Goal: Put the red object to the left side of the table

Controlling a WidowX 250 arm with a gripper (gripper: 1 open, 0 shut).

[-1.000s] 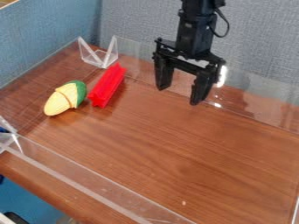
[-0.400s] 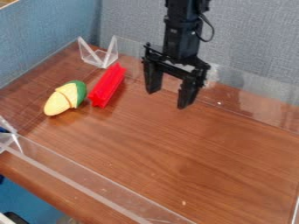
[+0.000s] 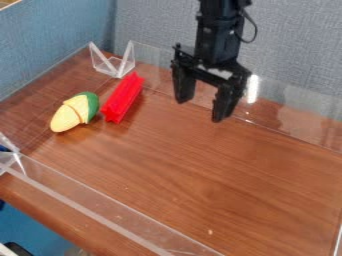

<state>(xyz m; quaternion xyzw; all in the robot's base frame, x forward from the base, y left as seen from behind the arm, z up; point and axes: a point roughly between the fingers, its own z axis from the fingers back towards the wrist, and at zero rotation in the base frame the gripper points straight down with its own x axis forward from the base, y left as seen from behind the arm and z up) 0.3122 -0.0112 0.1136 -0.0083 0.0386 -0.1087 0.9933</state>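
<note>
The red object [image 3: 123, 98] is a bright red bar lying on the table [image 3: 201, 170] at the back left, angled slightly. My black gripper [image 3: 201, 100] hangs above the back middle of the tabletop, well to the right of the bar and apart from it. Its two fingers [image 3: 181, 88] point down and stand wide open with nothing between them.
A yellow corn-like toy [image 3: 74, 113] with a green end lies just left of the red bar. Low clear acrylic walls [image 3: 114, 62] border the tabletop, with a folded corner piece at the back left. A blue-grey wall stands behind.
The gripper swung a little left and then came back right, ending close to where it was a second ago. The red bar and yellow toy have not moved.
</note>
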